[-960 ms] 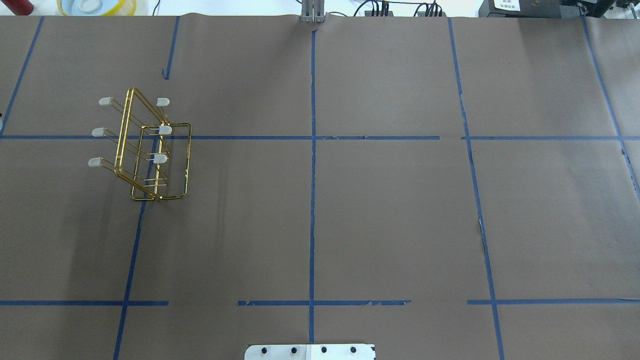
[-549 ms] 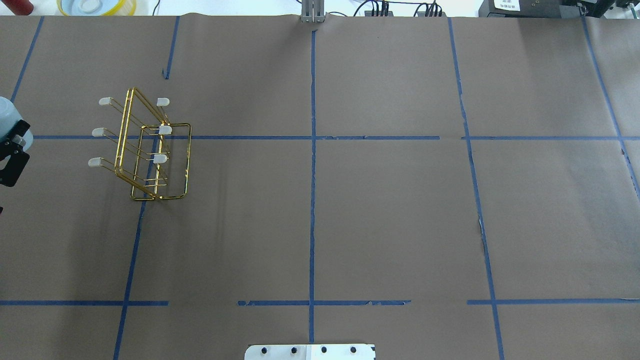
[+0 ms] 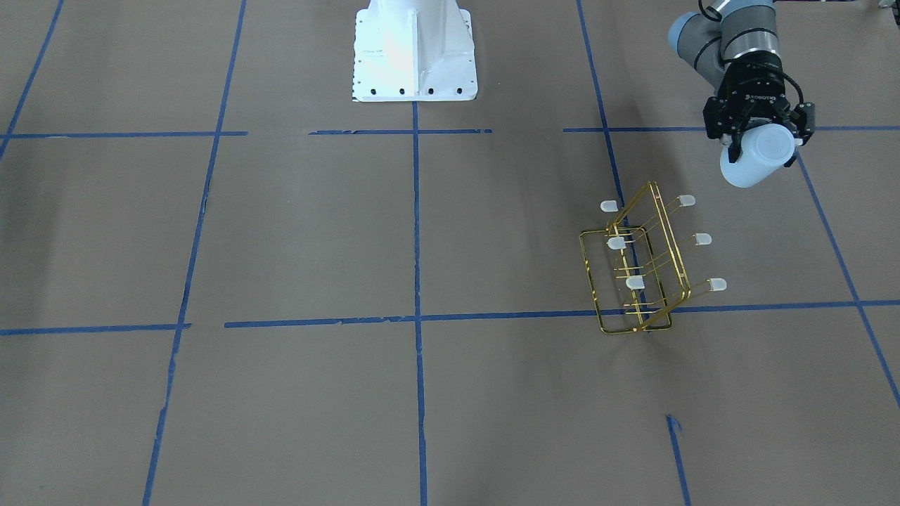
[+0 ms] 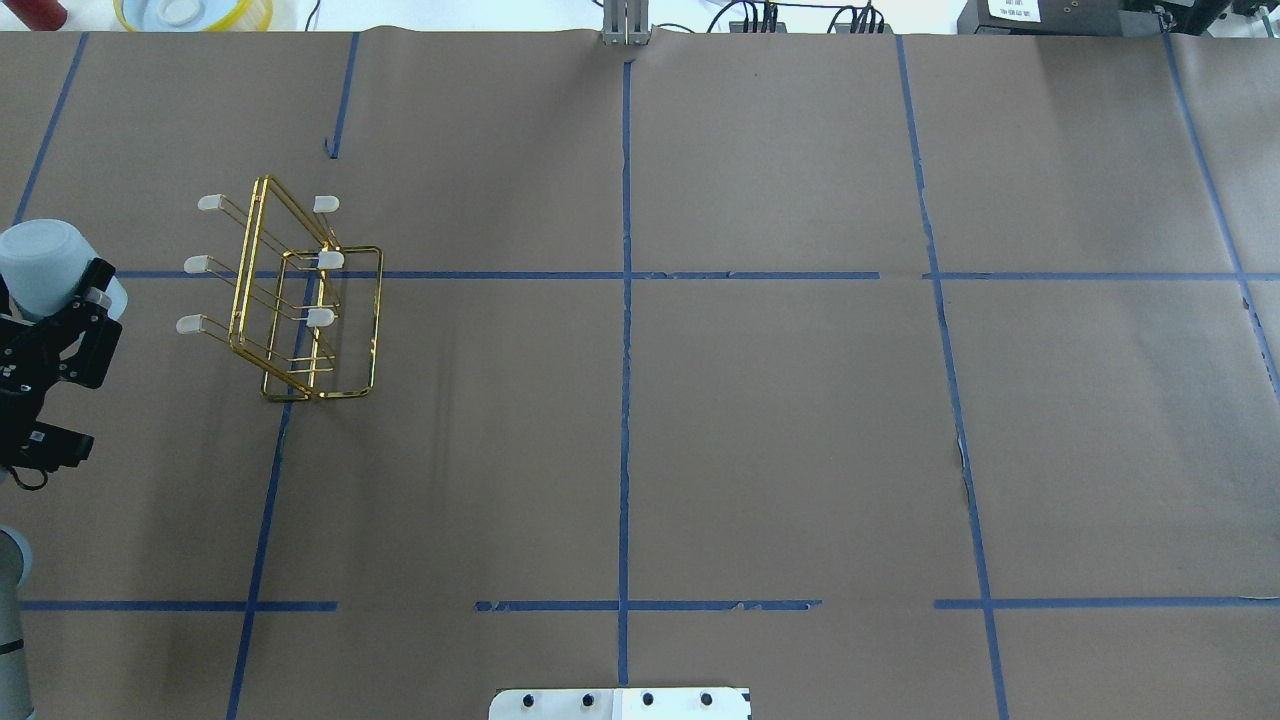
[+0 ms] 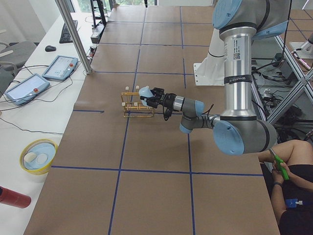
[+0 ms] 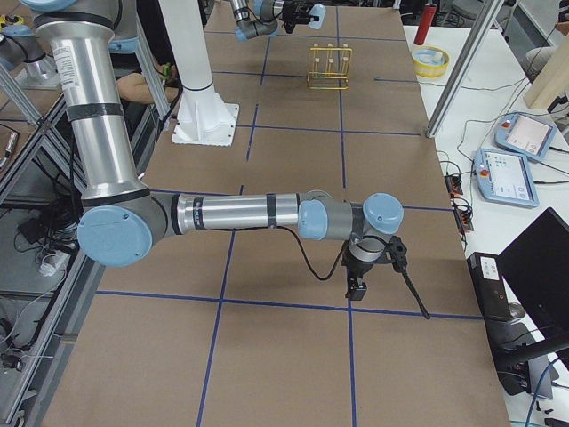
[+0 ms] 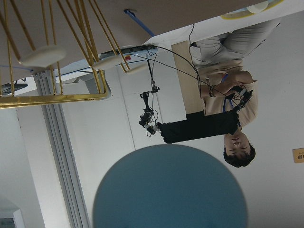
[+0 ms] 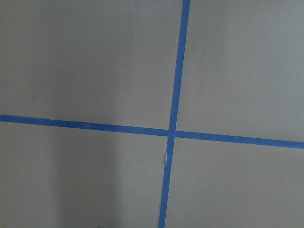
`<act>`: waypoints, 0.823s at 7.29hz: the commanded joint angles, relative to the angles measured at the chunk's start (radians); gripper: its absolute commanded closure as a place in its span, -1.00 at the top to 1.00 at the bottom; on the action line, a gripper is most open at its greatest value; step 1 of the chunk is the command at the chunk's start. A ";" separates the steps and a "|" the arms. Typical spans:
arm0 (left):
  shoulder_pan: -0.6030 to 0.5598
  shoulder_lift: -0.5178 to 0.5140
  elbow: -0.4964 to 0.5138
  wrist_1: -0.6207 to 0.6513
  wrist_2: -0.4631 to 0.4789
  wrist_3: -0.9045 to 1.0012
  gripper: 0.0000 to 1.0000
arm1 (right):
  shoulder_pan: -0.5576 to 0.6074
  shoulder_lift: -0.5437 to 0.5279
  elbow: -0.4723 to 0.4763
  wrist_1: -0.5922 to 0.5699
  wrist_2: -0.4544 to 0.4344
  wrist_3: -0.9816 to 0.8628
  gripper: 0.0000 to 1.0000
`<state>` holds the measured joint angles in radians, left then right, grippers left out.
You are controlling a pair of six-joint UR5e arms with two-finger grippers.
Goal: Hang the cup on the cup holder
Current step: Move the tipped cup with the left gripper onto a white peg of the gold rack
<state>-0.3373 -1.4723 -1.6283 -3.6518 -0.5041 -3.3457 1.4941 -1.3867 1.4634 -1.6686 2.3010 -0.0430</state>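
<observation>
The gold wire cup holder (image 4: 300,300) stands on the brown table on my left side, its white-capped prongs slanting outward; it also shows in the front view (image 3: 640,267) and the left side view (image 5: 134,105). My left gripper (image 4: 62,300) is shut on the pale blue-white cup (image 4: 42,262) and holds it tilted in the air, a short way left of the holder and apart from it. In the front view the cup (image 3: 756,154) hangs in the left gripper (image 3: 765,137) up and to the right of the holder. The left wrist view shows the cup's base (image 7: 168,190) and the prongs (image 7: 52,47). My right gripper (image 6: 360,267) points down at the table far away; it is wide open.
The robot's white base (image 3: 415,49) stands at the table's near middle. A yellow bowl (image 4: 190,12) and a red cylinder (image 5: 12,197) lie beyond the table's edge. Blue tape lines (image 4: 625,300) cross the brown paper. A seated person (image 5: 293,171) is beside the robot.
My left gripper with the cup has come into the overhead view from the left edge and moved right toward the holder. The holder has not moved.
</observation>
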 commanded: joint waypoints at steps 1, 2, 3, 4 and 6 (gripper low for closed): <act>0.041 -0.086 0.045 0.002 0.073 -0.021 -1.00 | -0.002 0.000 0.000 0.001 0.000 0.000 1.00; 0.050 -0.101 0.054 0.002 0.100 -0.023 -1.00 | 0.000 0.000 0.000 0.001 0.000 0.000 1.00; 0.060 -0.105 0.054 0.004 0.107 -0.026 -1.00 | 0.000 0.000 0.000 0.001 0.000 0.000 1.00; 0.064 -0.111 0.064 0.004 0.107 -0.034 -1.00 | 0.000 0.000 0.000 0.000 0.000 0.000 1.00; 0.064 -0.122 0.080 0.004 0.105 -0.037 -1.00 | -0.002 0.000 0.000 0.001 0.000 0.000 1.00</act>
<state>-0.2743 -1.5869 -1.5588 -3.6479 -0.3987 -3.3796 1.4938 -1.3867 1.4634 -1.6678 2.3010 -0.0429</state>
